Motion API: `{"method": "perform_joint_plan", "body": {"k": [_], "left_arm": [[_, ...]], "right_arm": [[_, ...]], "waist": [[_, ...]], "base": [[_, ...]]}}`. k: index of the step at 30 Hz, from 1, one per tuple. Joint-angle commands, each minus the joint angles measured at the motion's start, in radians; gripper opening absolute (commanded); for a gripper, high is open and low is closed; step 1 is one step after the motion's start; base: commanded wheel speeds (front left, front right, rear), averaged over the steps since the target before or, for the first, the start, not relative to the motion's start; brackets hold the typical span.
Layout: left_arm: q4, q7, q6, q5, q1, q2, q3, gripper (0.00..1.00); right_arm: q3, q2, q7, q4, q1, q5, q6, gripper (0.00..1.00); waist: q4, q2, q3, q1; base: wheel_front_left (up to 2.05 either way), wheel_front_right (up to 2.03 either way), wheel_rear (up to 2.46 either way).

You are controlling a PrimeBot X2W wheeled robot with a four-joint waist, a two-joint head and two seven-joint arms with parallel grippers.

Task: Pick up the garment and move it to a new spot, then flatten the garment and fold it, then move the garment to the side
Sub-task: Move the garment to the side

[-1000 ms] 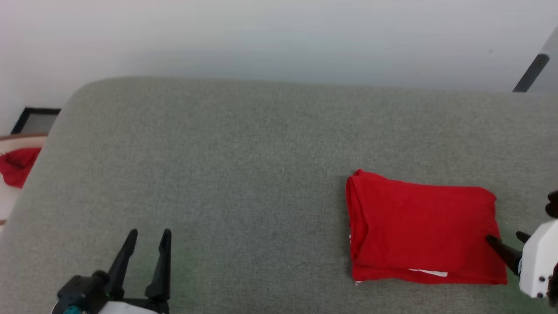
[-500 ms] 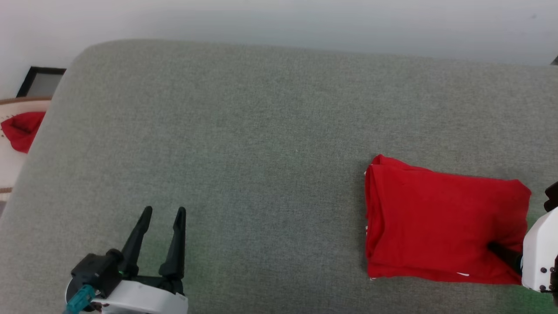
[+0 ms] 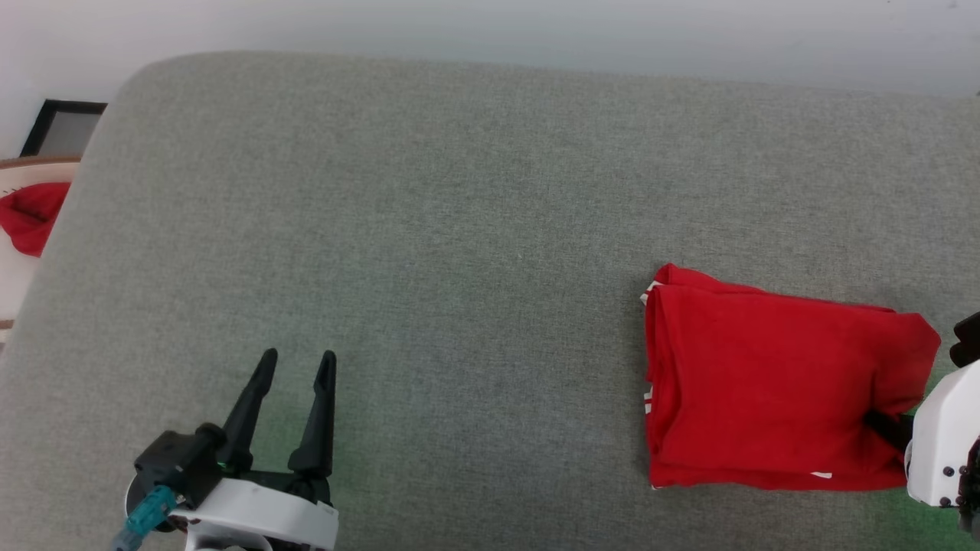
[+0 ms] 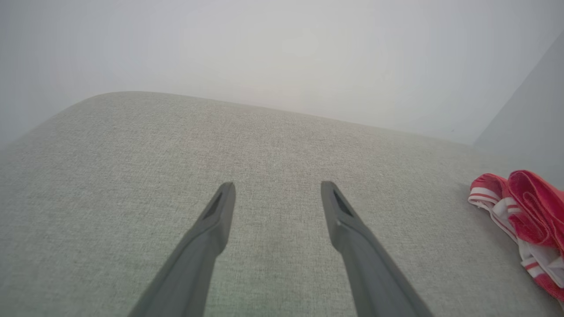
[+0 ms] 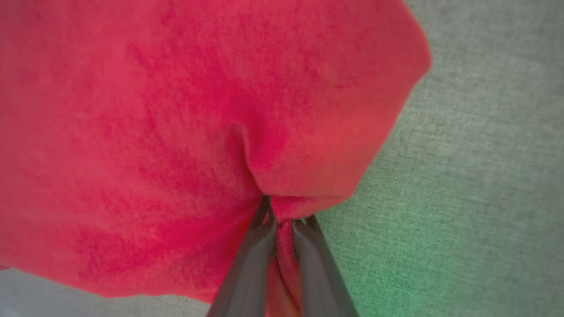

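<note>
Folded garment (image 3: 773, 383) sits on the near right of the grey cushion (image 3: 429, 199). Right gripper (image 5: 283, 219) clenched on a pinch of its right edge. Left gripper (image 3: 298, 357) spread, empty, near left. Looks like the side-move step: slide low and slow, pinch through all layers, else the fold opens

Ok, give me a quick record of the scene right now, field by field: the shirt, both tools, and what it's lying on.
item: red garment, folded into a rough rectangle
support: grey fabric pad; the garment lies on its right part
detail: striped trim peeks out at the folded left edge
gripping: right tool shut, pinching bunched cloth at the garment's right edge
idle: left tool open, holding nothing, over bare pad at lower left
beyond: another red cloth past the pad's left edge
</note>
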Motion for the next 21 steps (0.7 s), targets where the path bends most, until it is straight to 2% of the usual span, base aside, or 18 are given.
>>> {"method": "perform_joint_plan", "body": {"k": [1,9,21], "left_arm": [[0.002,0.000,-0.002,-0.004,-0.008,0.004,-0.002,1.00],[-0.021,0.000,-0.002,-0.014,-0.019,0.002,-0.001,1.00],[-0.115,0.000,-0.002,0.018,-0.079,0.044,-0.024,1.00]], "right_arm": [[0.002,0.016,-0.013,0.019,0.007,0.005,0.000,0.00],[-0.043,0.004,-0.098,-0.011,-0.015,0.034,-0.001,0.00],[-0.162,-0.038,-0.218,0.005,-0.063,0.022,-0.001,0.00]], "waist": [[-0.004,0.0000,-0.003,0.0000],[-0.058,0.0000,0.004,0.0000],[-0.238,0.0000,0.063,0.0000]], "base": [[0.00,0.00,0.00],[0.00,0.00,0.00],[0.00,0.00,0.00]]}}
